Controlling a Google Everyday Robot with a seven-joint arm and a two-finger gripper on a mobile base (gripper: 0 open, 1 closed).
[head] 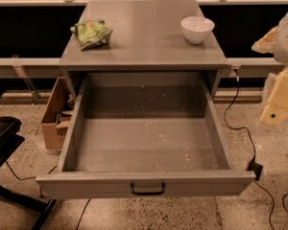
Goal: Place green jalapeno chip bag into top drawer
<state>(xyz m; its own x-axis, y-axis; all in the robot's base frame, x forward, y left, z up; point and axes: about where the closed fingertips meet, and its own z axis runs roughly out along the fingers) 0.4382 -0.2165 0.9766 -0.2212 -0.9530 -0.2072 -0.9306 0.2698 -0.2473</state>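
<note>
Green jalapeno chip bag (92, 33) lies crumpled on the grey cabinet's surface (144, 47), at the back-left, near the left edge. White bowl (197, 28) stands upright on the same surface at the back-right, well apart from the bag. Top drawer (144, 183) is pulled out toward the camera, just below the surface's front edge. Its grey inside floor is dusted w/ pale specks, & 1 black handle (148, 189) sits at the middle of the front panel. Bag is outside the drawer, up on top, behind its left rear corner.

Pincer (278, 102) hangs at the far right edge of the view, a cream-coloured end of the arm partly cut off by the frame. It's about level w/ the drawer's right wall & well apart from bag, bowl & drawer. It's wide open.

On the speckled floor, a cardboard box (55, 114) stands left of the cabinet, just beside the drawer's left wall. A black cable (240, 123) runs down on the right to a small black block near the drawer's front-right corner.
</note>
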